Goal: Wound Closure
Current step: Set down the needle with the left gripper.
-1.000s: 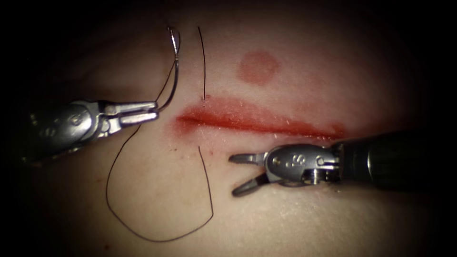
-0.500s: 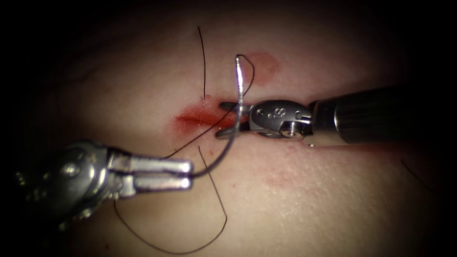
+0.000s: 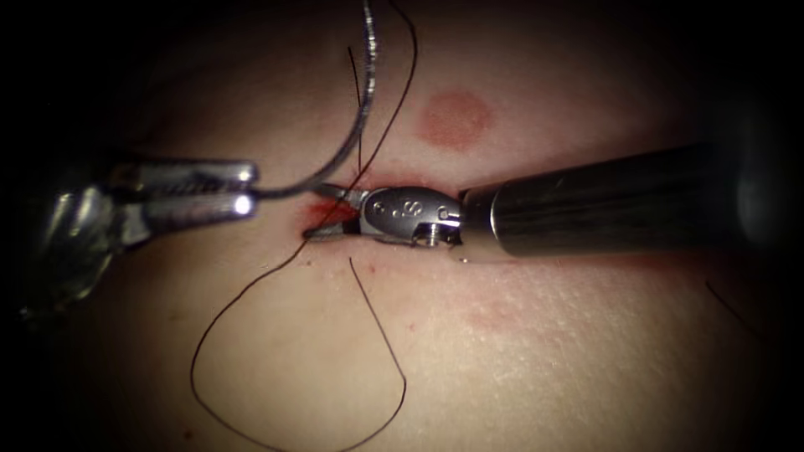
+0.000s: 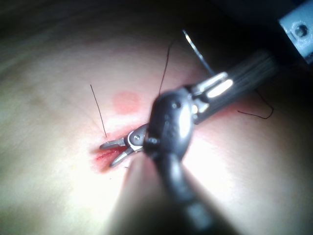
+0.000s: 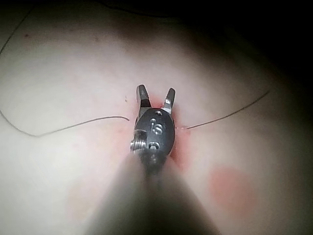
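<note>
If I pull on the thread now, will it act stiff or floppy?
Probably floppy: the thread lies in a loose loop on the tissue, so slack likely goes first. It looks thin and light. The left tool holds the needle at one end, clear of the tissue; the right tool holds nothing.

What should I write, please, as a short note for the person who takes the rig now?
Left gripper: shut on the needle at one end; the needle is outside the tissue.
Right gripper: open, holding nothing, at the left end of the cut.
Thread runs through the tissue near that end and loops over it below the cut.
Done: one pass of thread. Left: the cut is not closed.
</note>
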You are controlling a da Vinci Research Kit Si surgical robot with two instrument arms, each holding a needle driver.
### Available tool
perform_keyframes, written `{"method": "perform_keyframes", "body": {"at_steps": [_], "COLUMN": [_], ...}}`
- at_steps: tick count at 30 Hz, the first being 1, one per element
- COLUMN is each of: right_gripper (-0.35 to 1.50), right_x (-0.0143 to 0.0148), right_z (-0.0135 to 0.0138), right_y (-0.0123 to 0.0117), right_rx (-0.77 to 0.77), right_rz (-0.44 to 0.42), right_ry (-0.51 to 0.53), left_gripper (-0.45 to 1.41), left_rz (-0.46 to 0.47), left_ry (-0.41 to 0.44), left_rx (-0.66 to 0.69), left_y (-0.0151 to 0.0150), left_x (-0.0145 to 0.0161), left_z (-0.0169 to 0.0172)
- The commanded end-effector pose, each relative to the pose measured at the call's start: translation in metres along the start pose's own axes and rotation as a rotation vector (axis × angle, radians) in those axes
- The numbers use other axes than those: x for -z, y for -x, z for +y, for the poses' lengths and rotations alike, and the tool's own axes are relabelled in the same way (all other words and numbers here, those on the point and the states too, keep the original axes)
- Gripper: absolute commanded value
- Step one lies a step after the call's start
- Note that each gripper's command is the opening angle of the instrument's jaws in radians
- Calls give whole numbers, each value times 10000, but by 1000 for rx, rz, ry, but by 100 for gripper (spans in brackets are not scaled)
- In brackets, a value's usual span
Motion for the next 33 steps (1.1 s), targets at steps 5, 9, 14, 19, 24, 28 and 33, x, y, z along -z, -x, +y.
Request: {"method": "perform_keyframes", "body": {"at_steps": [5, 9, 14, 19, 24, 28, 33], "right_gripper": [66, 69, 69, 73, 73, 73, 74], "right_x": [26, 52, 76, 85, 95, 100, 101], "right_z": [-5, -10, -22, -30, -33, -34, -35], "right_y": [6, 8, -6, -21, -29, -29, -30], "right_rx": [5, 15, 13, 10, 6, 7, 7], "right_rz": [-43, -82, -86, -96, -96, -98, -101], "right_ry": [-1, -13, -20, -30, -36, -33, -34], "left_gripper": [-35, -35, -35, -35, -35, 18, 48], "left_rz": [-78, -176, -315, -362, -386, -391, -451], "left_ry": [-67, -141, -219, -240, -258, -321, -421], "left_rx": [-16, -23, -54, -24, 16, 155, 171], "left_y": [39, 81, 151, 198, 230, 235, 233], "left_x": [25, 65, 111, 127, 137, 138, 137], "left_z": [-12, -27, -52, -52, -54, -62, -64]}}
